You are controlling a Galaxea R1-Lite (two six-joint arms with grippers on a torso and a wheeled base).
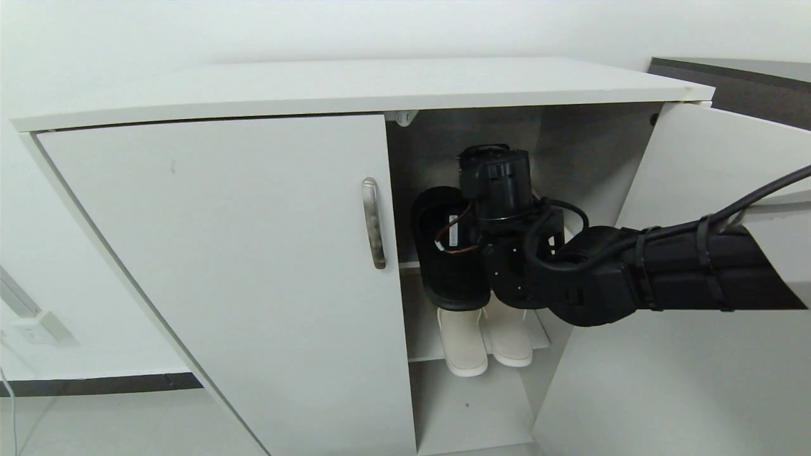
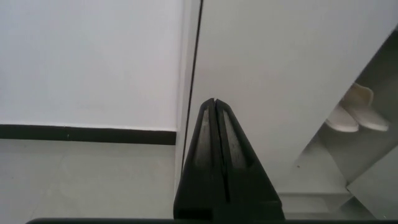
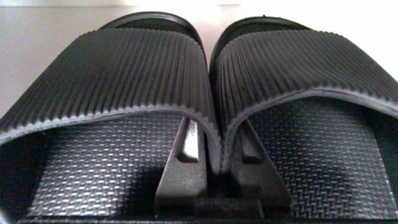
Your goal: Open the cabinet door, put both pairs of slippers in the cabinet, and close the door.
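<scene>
Right pincer clamps black slippers; head view adds shelved white slippers.

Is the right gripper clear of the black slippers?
No, the right gripper is clamped on the adjoining strap edges of the black slippers.

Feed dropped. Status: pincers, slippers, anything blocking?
Right pincer shut on black slippers, inside cabinet. Left pincer shut, outside closed left door. White slippers on shelf below. Right door open; path clear.
</scene>
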